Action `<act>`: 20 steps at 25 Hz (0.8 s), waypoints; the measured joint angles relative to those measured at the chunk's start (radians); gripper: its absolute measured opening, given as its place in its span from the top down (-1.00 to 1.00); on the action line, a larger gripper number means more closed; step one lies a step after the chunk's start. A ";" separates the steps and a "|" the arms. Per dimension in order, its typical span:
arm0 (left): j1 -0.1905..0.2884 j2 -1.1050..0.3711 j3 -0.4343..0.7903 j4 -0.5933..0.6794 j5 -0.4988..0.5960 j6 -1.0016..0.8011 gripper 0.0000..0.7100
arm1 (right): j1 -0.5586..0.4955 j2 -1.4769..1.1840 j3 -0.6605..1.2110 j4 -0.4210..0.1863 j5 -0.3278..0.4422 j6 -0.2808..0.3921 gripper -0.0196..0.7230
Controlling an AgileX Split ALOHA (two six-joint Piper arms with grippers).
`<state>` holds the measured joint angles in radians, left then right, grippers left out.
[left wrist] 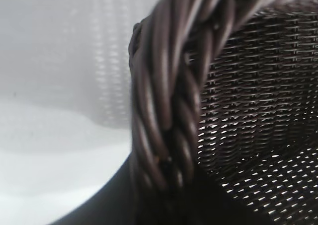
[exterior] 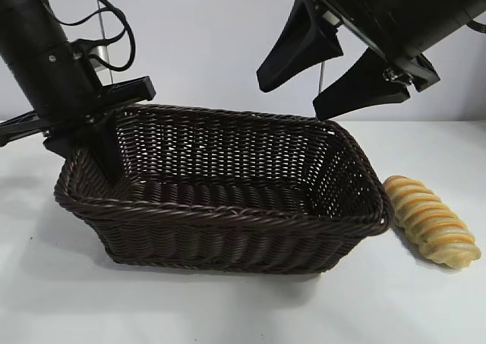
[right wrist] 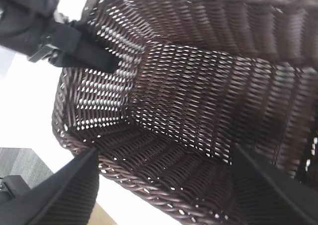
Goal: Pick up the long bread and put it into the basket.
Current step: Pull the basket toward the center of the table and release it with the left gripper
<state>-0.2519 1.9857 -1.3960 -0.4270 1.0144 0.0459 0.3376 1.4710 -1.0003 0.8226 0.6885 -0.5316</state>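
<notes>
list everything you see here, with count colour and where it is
basket: one, dark brown wicker, middle of the table, nothing inside
long bread: one, golden tan with spiral ridges, on the table beside the basket's right end, outside it
table: one, white, under everything
left gripper: one, black, at the basket's left end, one finger down inside the wall, nearly shut
right gripper: one, black, open, empty, above the basket's right rear part

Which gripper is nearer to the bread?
Right. The right gripper hangs open above the basket's far right corner; the bread lies outside that end. The left gripper is at the opposite end.
</notes>
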 joint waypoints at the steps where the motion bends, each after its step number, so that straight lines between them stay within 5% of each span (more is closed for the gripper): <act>1: 0.011 0.008 0.000 -0.003 -0.001 0.010 0.72 | 0.000 0.000 0.000 0.000 0.000 0.000 -0.50; 16: 0.015 0.076 -0.001 -0.056 -0.023 0.091 0.71 | 0.000 0.000 0.000 -0.001 0.000 0.000 -0.50; 20: 0.015 0.076 -0.001 -0.067 -0.022 0.094 0.35 | 0.000 0.000 0.000 -0.001 0.000 0.000 -0.50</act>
<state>-0.2364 2.0615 -1.3968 -0.4937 0.9925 0.1400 0.3376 1.4710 -1.0003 0.8219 0.6885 -0.5316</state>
